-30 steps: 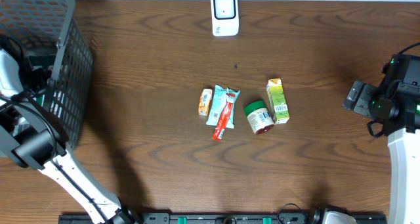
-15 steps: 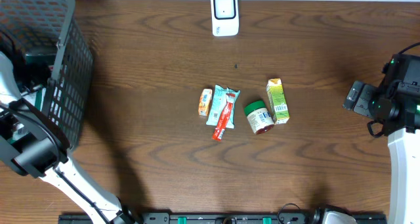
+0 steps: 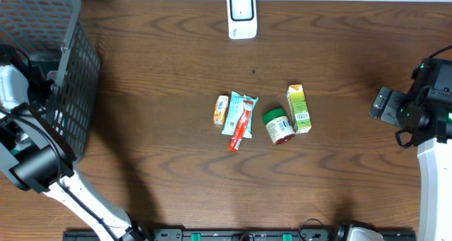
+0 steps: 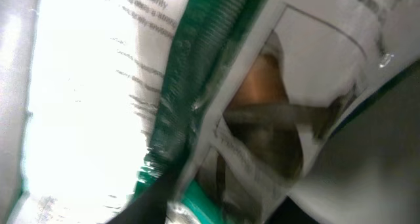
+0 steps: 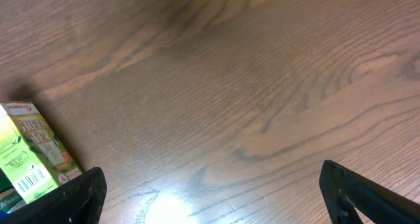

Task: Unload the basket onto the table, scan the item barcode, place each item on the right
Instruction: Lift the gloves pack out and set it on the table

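Observation:
A green and white printed packet [image 4: 216, 73] fills the left wrist view, creased and very close to the camera. One dark finger [image 4: 154, 198] lies against its lower edge; the other finger is hidden. In the overhead view my left gripper [image 3: 44, 82] is down inside the grey mesh basket [image 3: 74, 71], screened by the mesh. The white scanner [image 3: 241, 15] stands at the table's far edge. My right gripper [image 3: 381, 103] hangs open at the right side over bare wood, nothing between its fingers [image 5: 72, 194].
At the table's middle lie an orange packet [image 3: 221, 109], a teal packet [image 3: 239, 112], a red tube [image 3: 241, 131], a green-lidded jar [image 3: 278, 126] and a green tea carton [image 3: 299, 108]. The carton [image 5: 29, 152] also shows left of the right gripper.
The left arm has shifted slightly inside the basket, its wrist now a little lower in the overhead view. The right arm and the items on the table have not moved.

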Controlling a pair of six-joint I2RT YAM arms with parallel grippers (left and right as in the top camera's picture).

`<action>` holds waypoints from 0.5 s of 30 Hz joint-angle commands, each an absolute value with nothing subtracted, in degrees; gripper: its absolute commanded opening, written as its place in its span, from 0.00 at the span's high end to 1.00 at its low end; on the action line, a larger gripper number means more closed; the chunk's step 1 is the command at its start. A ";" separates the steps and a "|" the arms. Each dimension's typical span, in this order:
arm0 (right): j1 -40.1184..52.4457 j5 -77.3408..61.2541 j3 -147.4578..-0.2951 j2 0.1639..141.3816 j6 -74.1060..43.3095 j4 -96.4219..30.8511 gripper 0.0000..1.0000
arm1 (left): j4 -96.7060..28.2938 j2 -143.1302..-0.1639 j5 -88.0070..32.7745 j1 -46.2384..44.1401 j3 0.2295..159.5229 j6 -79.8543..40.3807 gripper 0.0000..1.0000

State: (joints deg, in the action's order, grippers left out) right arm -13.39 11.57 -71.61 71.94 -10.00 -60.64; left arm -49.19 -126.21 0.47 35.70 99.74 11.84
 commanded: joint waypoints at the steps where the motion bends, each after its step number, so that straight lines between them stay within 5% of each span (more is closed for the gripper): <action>1: -13.63 11.94 -71.99 71.64 -9.58 -60.71 0.01 | -49.10 -128.44 2.85 35.83 97.58 11.42 0.80; 3: -13.63 11.94 -71.99 71.64 -9.58 -60.71 0.01 | -48.93 -128.35 2.85 35.83 97.73 9.28 0.93; 15: -13.63 11.94 -71.99 71.64 -9.58 -60.71 0.01 | -45.28 -106.26 2.81 35.75 102.65 -9.30 0.93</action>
